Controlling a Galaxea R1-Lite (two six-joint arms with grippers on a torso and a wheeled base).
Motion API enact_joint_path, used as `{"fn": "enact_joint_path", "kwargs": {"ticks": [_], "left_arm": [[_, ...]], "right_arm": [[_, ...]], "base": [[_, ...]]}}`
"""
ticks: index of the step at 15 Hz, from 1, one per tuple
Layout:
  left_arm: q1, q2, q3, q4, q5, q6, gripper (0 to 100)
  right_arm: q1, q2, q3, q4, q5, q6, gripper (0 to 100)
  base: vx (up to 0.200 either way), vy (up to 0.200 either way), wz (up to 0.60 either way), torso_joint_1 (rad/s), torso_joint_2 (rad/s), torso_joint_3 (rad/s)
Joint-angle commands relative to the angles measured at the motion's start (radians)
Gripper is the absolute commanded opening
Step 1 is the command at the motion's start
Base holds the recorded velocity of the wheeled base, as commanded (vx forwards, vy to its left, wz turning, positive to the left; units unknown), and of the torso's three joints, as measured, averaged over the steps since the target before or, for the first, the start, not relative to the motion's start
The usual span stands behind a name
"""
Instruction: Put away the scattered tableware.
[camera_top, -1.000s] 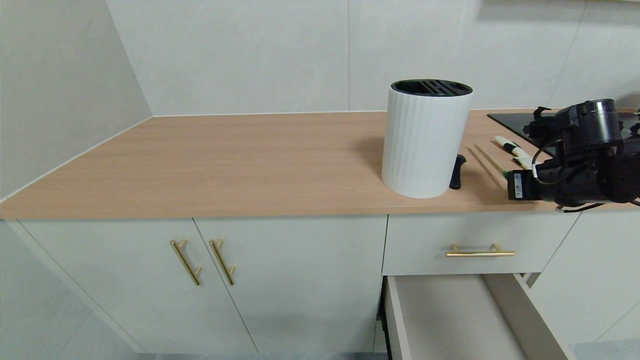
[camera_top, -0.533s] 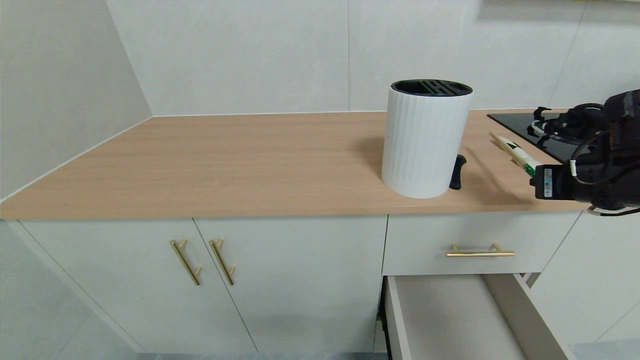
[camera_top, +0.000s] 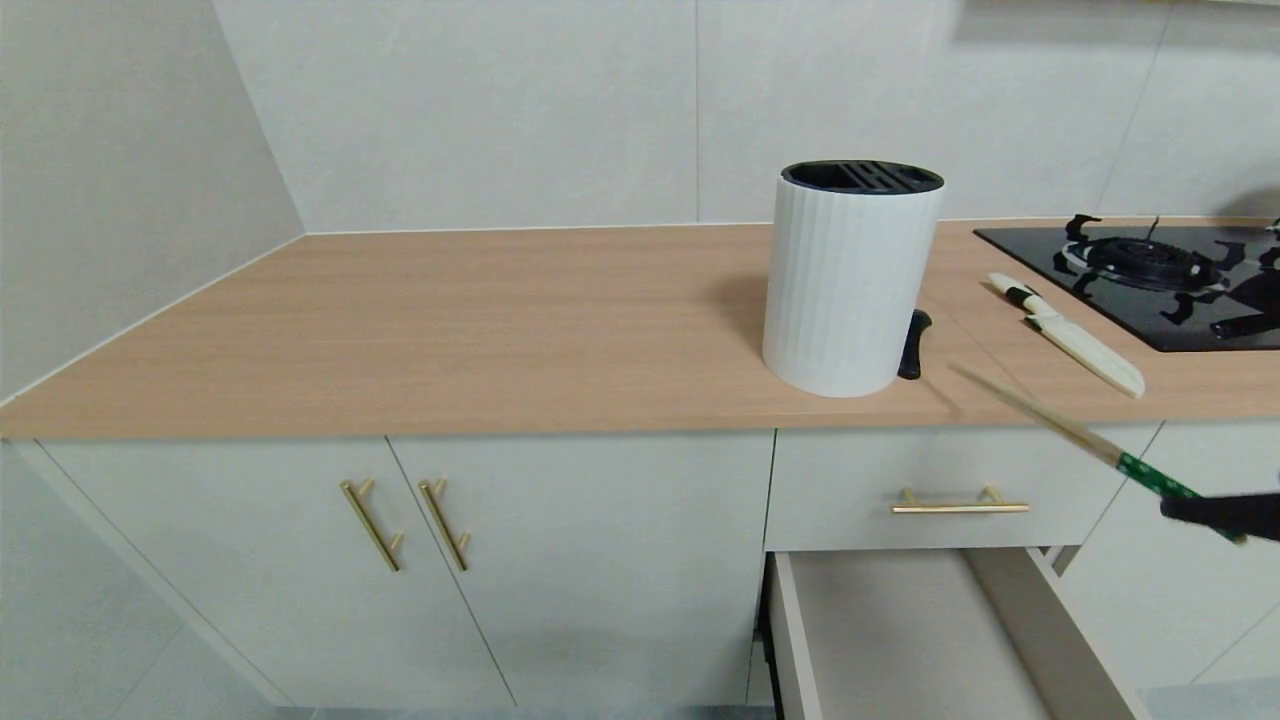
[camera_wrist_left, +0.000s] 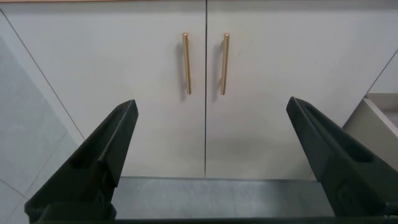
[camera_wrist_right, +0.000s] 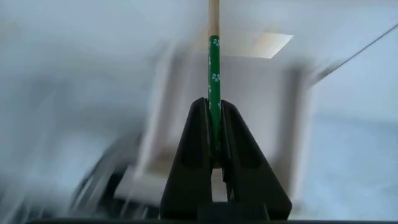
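Observation:
A pair of wooden chopsticks (camera_top: 1040, 420) with green ends hangs slanted in the air, in front of the counter edge and above the open drawer (camera_top: 800, 640). My right gripper (camera_top: 1215, 513) is shut on their green end, at the far right. In the right wrist view the chopsticks (camera_wrist_right: 214, 56) stick out from between the closed fingers of the right gripper (camera_wrist_right: 214, 112). A cream knife (camera_top: 1068, 335) lies on the counter beside the stove. A black handle (camera_top: 912, 344) peeks out behind the white slotted holder (camera_top: 848, 285). My left gripper (camera_wrist_left: 211, 149) stands open before the cabinet doors.
The black gas stove (camera_top: 1140, 270) takes up the counter's right end. The wooden counter (camera_top: 480, 320) stretches left of the holder. A closed drawer with a gold handle (camera_top: 960, 503) sits above the open one. Two cabinet doors with gold handles (camera_wrist_left: 205, 62) are at lower left.
My right gripper has lifted the chopsticks off the counter and carried them forward, past the counter's front edge toward the open drawer. The knife now lies uncovered.

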Motion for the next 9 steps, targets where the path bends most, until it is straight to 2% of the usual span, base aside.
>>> {"fn": "enact_joint_path", "kwargs": {"ticks": [1,2,4,6,9], "left_arm": [[0.001,0.0,0.0,0.0,0.0,0.0,100],[0.001,0.0,0.0,0.0,0.0,0.0,100],[0.001,0.0,0.0,0.0,0.0,0.0,100],[0.001,0.0,0.0,0.0,0.0,0.0,100],[0.001,0.0,0.0,0.0,0.002,0.0,100]], "right_arm": [[0.044,-0.142,0.007,0.09,0.053,-0.017,0],[0.061,-0.142,0.012,0.102,0.053,-0.019,0],[0.193,-0.116,0.041,0.209,0.045,-0.048,0],[0.265,-0.047,0.1,0.22,0.027,-0.056,0],[0.277,0.121,0.129,0.22,0.001,-0.051,0]], "base": [[0.0,0.0,0.0,0.0,0.0,0.0],[0.0,0.0,0.0,0.0,0.0,0.0],[0.0,0.0,0.0,0.0,0.0,0.0],[0.0,0.0,0.0,0.0,0.0,0.0],[0.0,0.0,0.0,0.0,0.0,0.0]]}}
